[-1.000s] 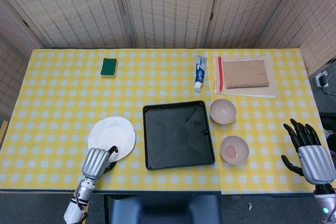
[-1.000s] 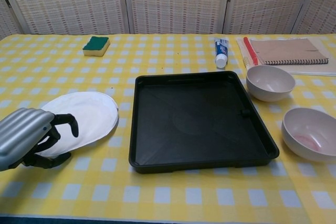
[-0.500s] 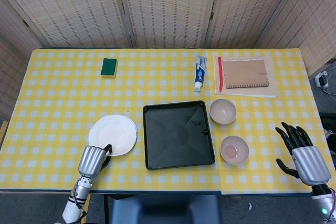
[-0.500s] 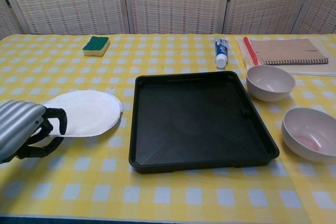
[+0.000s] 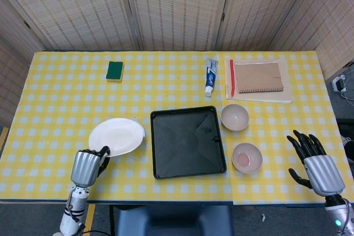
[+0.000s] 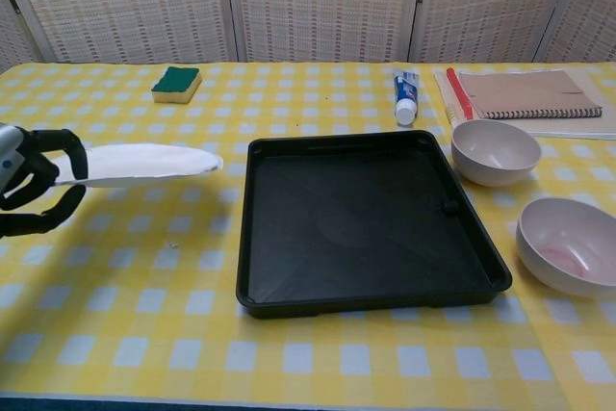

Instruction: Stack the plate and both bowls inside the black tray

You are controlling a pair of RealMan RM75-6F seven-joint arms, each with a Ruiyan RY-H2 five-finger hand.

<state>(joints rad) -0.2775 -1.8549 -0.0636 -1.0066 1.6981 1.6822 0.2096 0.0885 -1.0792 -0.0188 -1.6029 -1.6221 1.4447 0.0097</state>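
The left robot hand (image 6: 34,180) pinches the white plate (image 6: 135,163) by its near-left rim, and in the chest view the plate shows nearly edge-on, clear of the yellow checked tabletop (image 6: 308,363) and just left of the black tray (image 6: 371,223). The grip takes only a small part of the rim, so most of the plate hangs out beyond the fingers. That is the main risk: the plate could pivot or slip out during the move to the right, and the cause would be the short hold on a smooth edge.

A second risk is the tray's raised left wall. If the plate travels too low, its leading edge would probably strike the wall and either shove the tray or twist the plate loose.

The two bowls, the far one (image 5: 234,117) and the near one (image 5: 246,157), sit right of the tray, untouched. A shoved tray might bump them. The right robot hand (image 5: 314,165) hovers near the right edge with fingers spread, holding nothing.
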